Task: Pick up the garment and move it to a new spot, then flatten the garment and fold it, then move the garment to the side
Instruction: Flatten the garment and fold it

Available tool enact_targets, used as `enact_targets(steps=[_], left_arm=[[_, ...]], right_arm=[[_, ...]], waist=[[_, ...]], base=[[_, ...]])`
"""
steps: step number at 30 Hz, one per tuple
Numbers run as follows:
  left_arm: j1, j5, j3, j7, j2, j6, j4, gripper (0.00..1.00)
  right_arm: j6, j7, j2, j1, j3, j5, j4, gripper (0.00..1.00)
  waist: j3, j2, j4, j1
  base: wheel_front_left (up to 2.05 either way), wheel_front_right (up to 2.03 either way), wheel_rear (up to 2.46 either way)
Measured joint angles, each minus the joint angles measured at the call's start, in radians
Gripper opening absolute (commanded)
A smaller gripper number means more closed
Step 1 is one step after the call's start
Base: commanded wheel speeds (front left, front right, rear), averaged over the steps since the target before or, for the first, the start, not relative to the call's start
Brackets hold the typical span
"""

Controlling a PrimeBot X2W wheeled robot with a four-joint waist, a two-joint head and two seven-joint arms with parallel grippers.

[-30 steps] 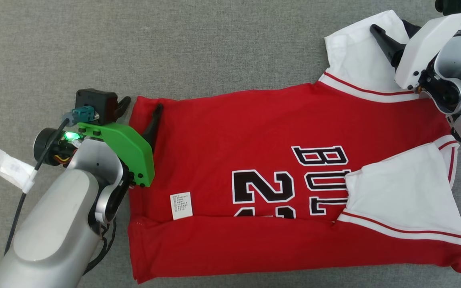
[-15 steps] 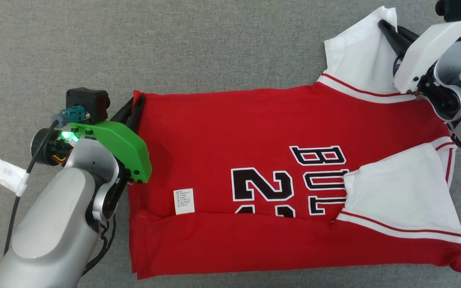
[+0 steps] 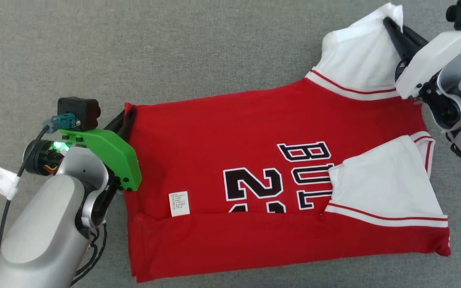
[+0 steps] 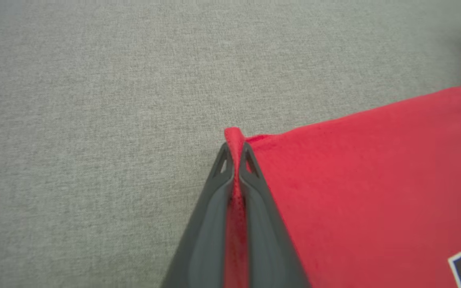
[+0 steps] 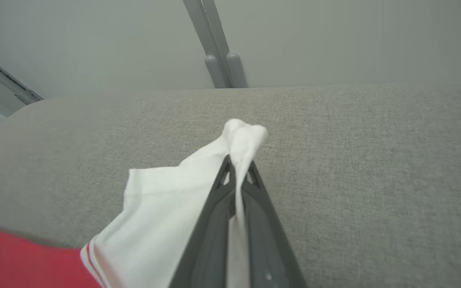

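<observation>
My left gripper pinched on the far left corner of the red garment, my right gripper clamped on its white sleeve, far right, garment spread between them on the grey cloth surface

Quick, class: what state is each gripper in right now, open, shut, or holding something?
Left gripper: shut on a red corner of the garment.
Right gripper: shut on the white sleeve.

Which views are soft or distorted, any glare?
Head view: even light, no glare, jersey print crisp. Left wrist view: left gripper sharp at the tips, softer near the bottom edge. Right wrist view: wide-angle bows the far edge of the grey surface; white sleeve slightly soft.
</observation>
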Motion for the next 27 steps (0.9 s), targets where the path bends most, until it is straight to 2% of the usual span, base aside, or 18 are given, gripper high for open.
enact_targets(steps=[6,16,27], left_arm=[[0.026,-0.067,-0.006,0.094,0.043,-0.051,-0.013,0.00],[0.085,-0.153,0.005,0.257,0.141,-0.078,-0.057,0.00],[0.122,-0.318,-0.035,0.526,0.183,-0.114,-0.103,0.00]], right_arm=[[0.000,0.002,-0.032,0.049,0.062,0.038,-0.071,0.00],[0.000,0.009,-0.093,0.133,0.168,0.082,-0.173,0.00],[0.000,0.034,-0.147,0.181,0.258,0.114,-0.231,0.00]], waist=[[-0.064,0.0000,-0.018,0.0000],[-0.178,0.0000,-0.068,-0.0001],[-0.267,0.0000,-0.113,-0.0001]], base=[[0.00,0.00,0.00],[0.00,0.00,0.00],[0.00,0.00,0.00]])
